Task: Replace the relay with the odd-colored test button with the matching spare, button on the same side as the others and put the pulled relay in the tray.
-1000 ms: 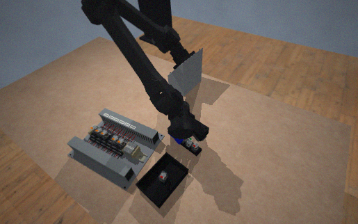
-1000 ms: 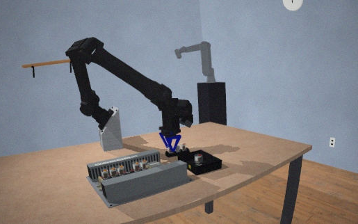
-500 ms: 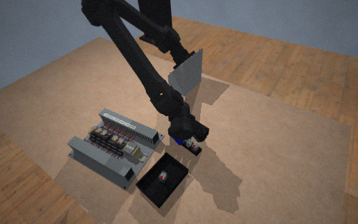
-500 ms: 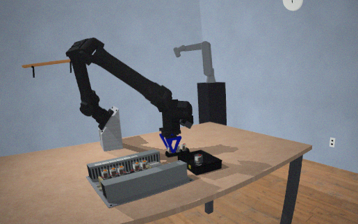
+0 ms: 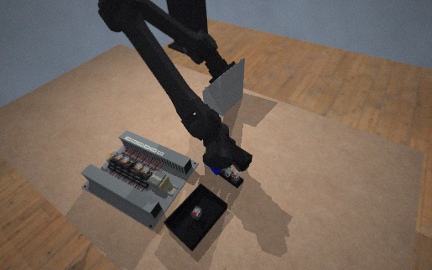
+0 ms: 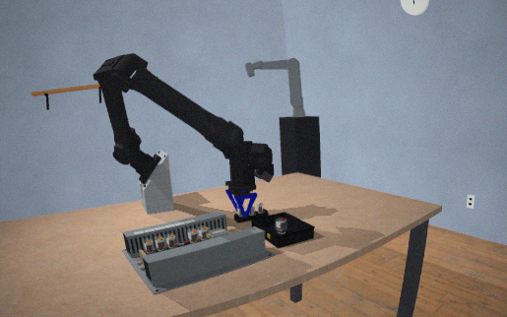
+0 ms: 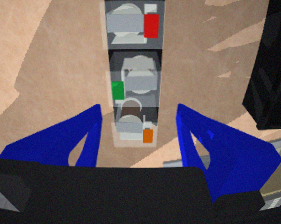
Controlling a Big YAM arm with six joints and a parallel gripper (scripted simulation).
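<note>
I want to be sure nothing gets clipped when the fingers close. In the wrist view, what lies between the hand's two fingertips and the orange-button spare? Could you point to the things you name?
Only bare tabletop and the rack's rim show between either fingertip of the hand [image 7: 139, 106] and the orange-button spare [image 7: 130, 127], in the wrist view.
</note>
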